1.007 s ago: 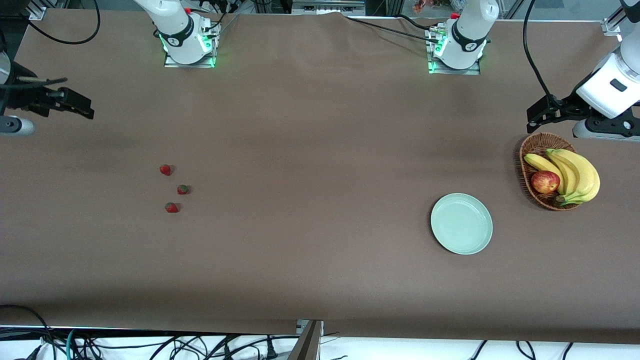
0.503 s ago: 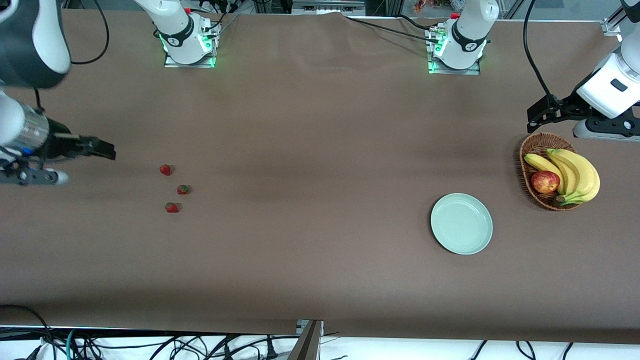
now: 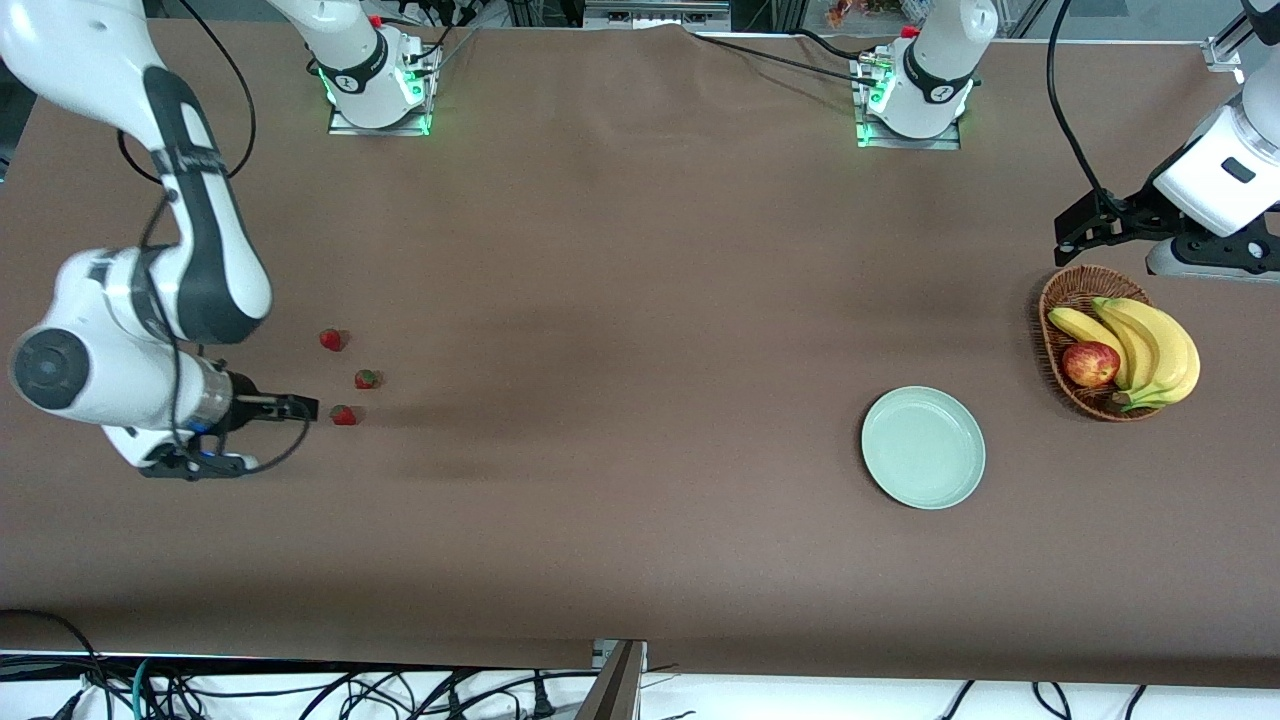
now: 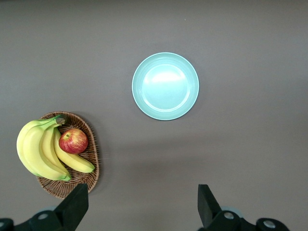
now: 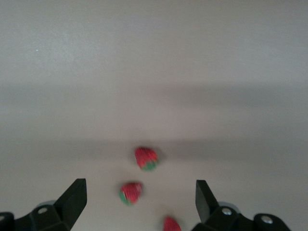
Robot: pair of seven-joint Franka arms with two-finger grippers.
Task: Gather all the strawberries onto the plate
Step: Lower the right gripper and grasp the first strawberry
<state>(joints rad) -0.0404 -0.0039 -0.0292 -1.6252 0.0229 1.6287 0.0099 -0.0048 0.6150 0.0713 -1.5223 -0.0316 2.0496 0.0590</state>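
Observation:
Three strawberries lie in a loose line toward the right arm's end of the table: one point(image 3: 331, 340), a middle one point(image 3: 367, 379), and the one nearest the front camera point(image 3: 343, 415). My right gripper point(image 3: 303, 408) is open just beside that nearest berry, nothing between its fingers. The right wrist view shows the strawberries point(image 5: 146, 158) point(image 5: 131, 192) point(image 5: 172, 224) ahead of the open right gripper point(image 5: 139, 204). The pale green plate point(image 3: 923, 447) point(image 4: 165, 85) lies empty toward the left arm's end. My left gripper point(image 3: 1068, 232) point(image 4: 140, 207) waits open above the table beside the basket.
A brown wicker basket point(image 3: 1060, 300) point(image 4: 91, 159) holds bananas point(image 3: 1150, 345) and a red-yellow apple point(image 3: 1090, 363), beside the plate at the left arm's end. Both arm bases point(image 3: 378, 85) point(image 3: 915, 95) stand at the table's back edge.
My right arm has swung in from the table's end and come toward the strawberries, its open gripper now beside the nearest-camera berry. The left arm, the berries and the plate have not moved.

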